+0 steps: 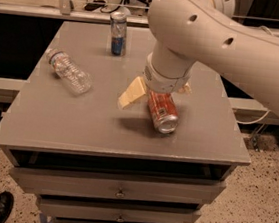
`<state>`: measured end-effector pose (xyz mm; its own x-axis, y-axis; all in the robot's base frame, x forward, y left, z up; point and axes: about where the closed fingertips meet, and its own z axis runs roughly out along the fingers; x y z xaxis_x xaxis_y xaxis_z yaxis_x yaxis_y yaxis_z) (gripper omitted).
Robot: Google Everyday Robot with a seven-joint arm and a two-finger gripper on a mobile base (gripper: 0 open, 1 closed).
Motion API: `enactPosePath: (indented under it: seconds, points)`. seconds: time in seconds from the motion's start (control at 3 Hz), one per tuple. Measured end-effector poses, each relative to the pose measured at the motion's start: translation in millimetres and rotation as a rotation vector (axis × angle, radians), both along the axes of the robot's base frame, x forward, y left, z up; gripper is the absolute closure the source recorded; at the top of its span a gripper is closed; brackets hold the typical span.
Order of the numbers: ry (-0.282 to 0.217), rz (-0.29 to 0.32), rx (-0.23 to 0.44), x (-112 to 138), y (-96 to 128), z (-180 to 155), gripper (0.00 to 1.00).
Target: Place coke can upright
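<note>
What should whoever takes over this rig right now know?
Gripper: open, low over the far end of the coke can, a finger on each side, not clamped.
Coke can: lying on its side on the table, right of middle, silver end toward the front edge.
Done: gripper is at the can.
Left: close on it, stand it upright, release. Keep off the blue can at the back and the bottle at left.

Grey table carries a lying coke can beneath the hand, a lying bottle, an upright blue can.
</note>
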<state>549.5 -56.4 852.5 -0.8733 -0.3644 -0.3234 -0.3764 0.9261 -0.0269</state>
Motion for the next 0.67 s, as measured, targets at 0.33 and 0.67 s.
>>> enactPosePath:
  seconds: [0.33,0.67]
  points:
    - [0.013,-0.042,-0.045,1.6,1.8,-10.5,0.00]
    - [0.015,-0.073,-0.082,4.1,-2.1,-18.3,0.16]
